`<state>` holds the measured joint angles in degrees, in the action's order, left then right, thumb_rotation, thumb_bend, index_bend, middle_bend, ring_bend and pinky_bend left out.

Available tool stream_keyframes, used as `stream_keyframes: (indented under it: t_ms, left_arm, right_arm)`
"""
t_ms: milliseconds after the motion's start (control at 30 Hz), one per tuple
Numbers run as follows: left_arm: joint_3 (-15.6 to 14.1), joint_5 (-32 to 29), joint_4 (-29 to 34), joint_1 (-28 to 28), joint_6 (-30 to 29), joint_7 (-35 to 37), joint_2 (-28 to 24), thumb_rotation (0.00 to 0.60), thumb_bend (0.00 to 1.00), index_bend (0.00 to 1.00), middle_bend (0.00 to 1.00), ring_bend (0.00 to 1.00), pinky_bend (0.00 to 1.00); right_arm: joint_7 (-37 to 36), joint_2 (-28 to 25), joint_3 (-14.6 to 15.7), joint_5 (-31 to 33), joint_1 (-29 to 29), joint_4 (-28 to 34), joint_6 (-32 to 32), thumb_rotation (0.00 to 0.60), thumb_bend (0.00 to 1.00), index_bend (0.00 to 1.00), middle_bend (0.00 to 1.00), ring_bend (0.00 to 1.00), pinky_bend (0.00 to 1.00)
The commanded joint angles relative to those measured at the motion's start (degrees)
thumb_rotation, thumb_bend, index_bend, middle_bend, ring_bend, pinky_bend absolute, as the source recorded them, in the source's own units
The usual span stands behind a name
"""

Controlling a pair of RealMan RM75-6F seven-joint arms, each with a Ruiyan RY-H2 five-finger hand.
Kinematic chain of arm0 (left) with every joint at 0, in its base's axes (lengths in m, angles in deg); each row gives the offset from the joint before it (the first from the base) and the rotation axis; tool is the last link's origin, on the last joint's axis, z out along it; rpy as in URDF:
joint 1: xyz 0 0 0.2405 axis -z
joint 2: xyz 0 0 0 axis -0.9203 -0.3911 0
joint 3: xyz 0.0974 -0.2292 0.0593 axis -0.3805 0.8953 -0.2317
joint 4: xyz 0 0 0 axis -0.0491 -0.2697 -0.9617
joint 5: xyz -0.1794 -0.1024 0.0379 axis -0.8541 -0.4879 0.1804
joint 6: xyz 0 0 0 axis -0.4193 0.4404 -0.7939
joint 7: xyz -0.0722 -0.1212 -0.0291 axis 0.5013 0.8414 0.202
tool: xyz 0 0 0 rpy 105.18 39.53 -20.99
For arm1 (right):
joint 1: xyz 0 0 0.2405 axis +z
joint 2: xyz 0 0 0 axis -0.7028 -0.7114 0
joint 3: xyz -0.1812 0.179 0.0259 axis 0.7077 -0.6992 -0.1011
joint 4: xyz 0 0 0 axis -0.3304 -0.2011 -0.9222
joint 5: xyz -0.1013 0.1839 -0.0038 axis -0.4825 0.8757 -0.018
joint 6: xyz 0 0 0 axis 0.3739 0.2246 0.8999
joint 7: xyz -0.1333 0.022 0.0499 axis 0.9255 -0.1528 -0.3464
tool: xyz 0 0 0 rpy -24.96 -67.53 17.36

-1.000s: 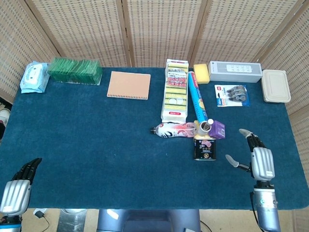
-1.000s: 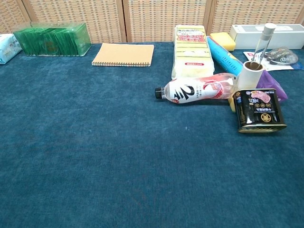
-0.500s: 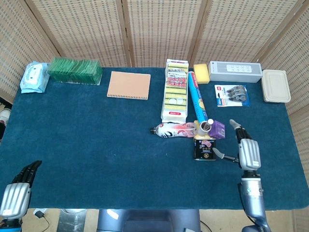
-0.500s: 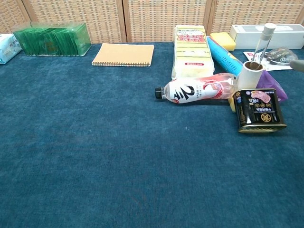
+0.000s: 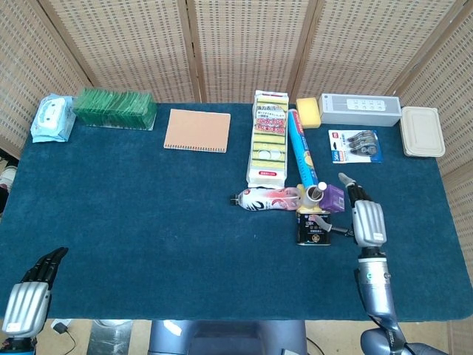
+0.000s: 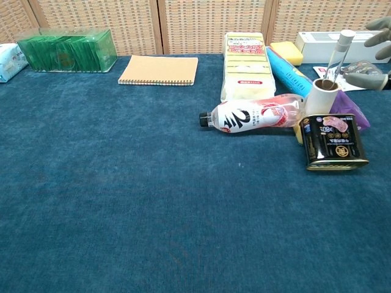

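table [image 5: 148,237]: blue cloth | bottle [image 5: 267,197] | tin [image 5: 312,227] | notebook [image 5: 196,130]

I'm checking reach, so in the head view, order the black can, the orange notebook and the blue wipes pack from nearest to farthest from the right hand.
From the right hand:
1. Black can, just to its left.
2. Orange notebook, far side, middle-left.
3. Blue wipes pack, far-left corner.

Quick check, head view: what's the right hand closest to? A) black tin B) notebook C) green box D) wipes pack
A: the right hand sits just right of the black tin, fingers apart and holding nothing, while the notebook, green box and wipes pack lie far off toward the back left of the table.
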<state>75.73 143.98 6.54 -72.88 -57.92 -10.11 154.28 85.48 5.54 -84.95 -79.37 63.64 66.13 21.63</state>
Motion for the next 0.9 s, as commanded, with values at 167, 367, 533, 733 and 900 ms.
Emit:
stream_keyframes:
  t_ms: [167,367,533,733,900]
  left_arm:
    - [-0.02,0.50,0.32,0.06,-0.03,0.07,-0.20,0.600,0.20,0.07,0.14,0.15,0.30]
    - [-0.20,1.13,0.96,-0.01,-0.25,-0.06,-0.49,0.600,0.20,0.07,0.14,0.15,0.30]
    - [-0.29,1.21,1.25,-0.04,-0.10,-0.05,-0.77,0.600,0.20,0.07,0.14,0.15,0.30]
    - [-0.77,2.29,1.64,-0.15,-0.56,1.02,-1.25,0.600,0.20,0.07,0.14,0.15,0.30]
    - [-0.86,2.37,1.33,-0.36,-0.70,1.22,-1.34,0.600,0.20,0.07,0.14,0.15,0.30]
  right_arm:
    - [-0.12,0.74,-0.55,0.84,1.76,-1.51,-1.37,0.310,0.19,0.09,0.21,0.27,0.38]
    - [0.60,1.71,-0.86,1.24,3.51,-2.76,-2.51,0.311,0.19,0.10,0.22,0.28,0.38]
    - [1.27,2.57,-0.99,1.86,4.88,-4.12,-3.42,0.312,0.19,0.11,0.25,0.30,0.39]
    - [2.53,3.58,-0.25,2.44,5.63,-6.05,-3.93,0.333,0.20,0.14,0.27,0.34,0.41]
    - [3.20,4.24,0.16,2.60,6.04,-8.10,-3.84,0.346,0.20,0.18,0.29,0.34,0.41]
